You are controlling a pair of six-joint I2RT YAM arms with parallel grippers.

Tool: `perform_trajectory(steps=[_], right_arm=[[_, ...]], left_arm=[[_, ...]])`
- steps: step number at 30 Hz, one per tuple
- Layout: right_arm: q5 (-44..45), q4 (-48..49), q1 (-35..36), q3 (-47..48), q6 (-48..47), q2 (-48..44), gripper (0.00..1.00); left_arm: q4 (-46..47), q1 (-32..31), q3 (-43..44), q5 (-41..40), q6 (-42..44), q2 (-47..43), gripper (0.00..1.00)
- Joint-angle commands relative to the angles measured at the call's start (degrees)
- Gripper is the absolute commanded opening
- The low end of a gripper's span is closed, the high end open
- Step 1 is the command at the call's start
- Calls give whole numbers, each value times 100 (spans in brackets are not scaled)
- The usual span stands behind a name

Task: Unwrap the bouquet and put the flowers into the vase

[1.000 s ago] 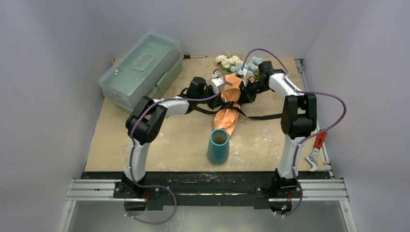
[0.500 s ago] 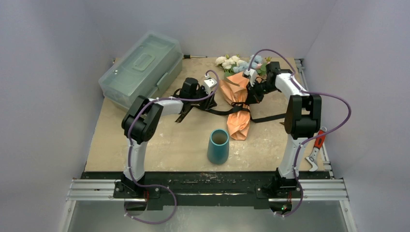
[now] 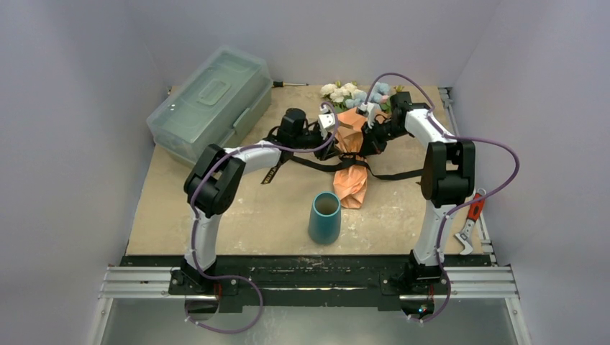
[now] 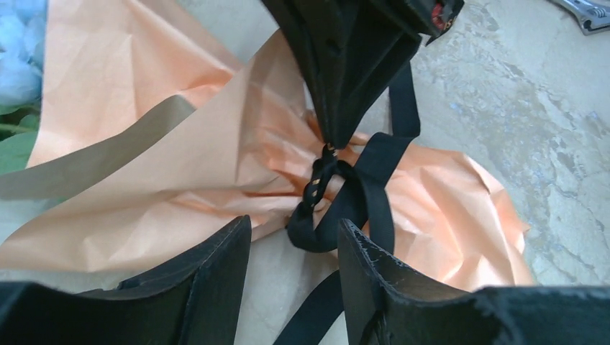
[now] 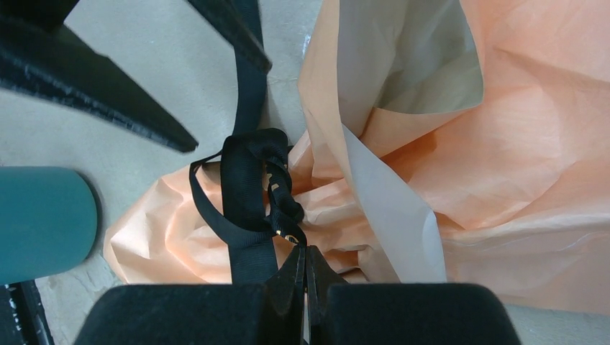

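My left gripper (image 4: 295, 224) stands part-open and empty before the ribbon (image 5: 248, 187) knot; my right gripper (image 5: 306, 253) is pinched onto that knot. The wrapped bouquet (image 3: 352, 154) lies on the table (image 3: 237, 213), just behind the vase (image 3: 324, 218).

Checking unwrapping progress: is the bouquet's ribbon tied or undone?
Tied. Both wrist views show the black ribbon still knotted, though loosely, around the pinched paper waist of the bouquet; the wrap has not come apart.
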Motion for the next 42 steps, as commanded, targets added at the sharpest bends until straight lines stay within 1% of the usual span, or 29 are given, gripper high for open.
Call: perform_trajectory(steps=[1,5,7,10,13,15,19,21,25,28,30,32,35,42], right_arm=[[-272,65,38,85,105,-268,0],[-286,60,34,26,84,-295,0],[-286,43,35,28,57,-295,0],[-299,19,37,49,31,-283,0],[-357,-38,34,81,8,-276,0],[-399,-48,34,64,12,-269,0],[-468,-50,39,55,74,-252,0],[-486,-22,34,36,114,-248,0],[-488,20,38,3,165,-270,0],[-512,21,47,-24,166,-288,0],[-533,6,43,-25,174,-297,0],[-558,-28,47,-16,154,-302,0],[-539,-102,46,-20,71,-301,0],[-531,-286,38,-68,-171,-309,0]], left_arm=[[50,-187,253,35,238,29,47],[-113,-360,363,-535,539,134,43],[-351,-455,470,-838,725,202,39],[-441,-491,506,-1286,754,278,34],[-471,-501,486,-1680,857,312,32],[-470,-515,505,-1815,936,348,32],[-321,-577,445,-1792,1048,348,42],[-210,-594,382,-1654,1052,339,45],[50,-637,205,-1521,1024,288,48],[127,-678,220,-1596,1069,349,48],[174,-712,289,-1751,1050,442,48],[250,-773,354,-2173,999,531,48],[375,-790,343,-2527,781,574,48],[576,-781,-235,-3261,504,274,45]])
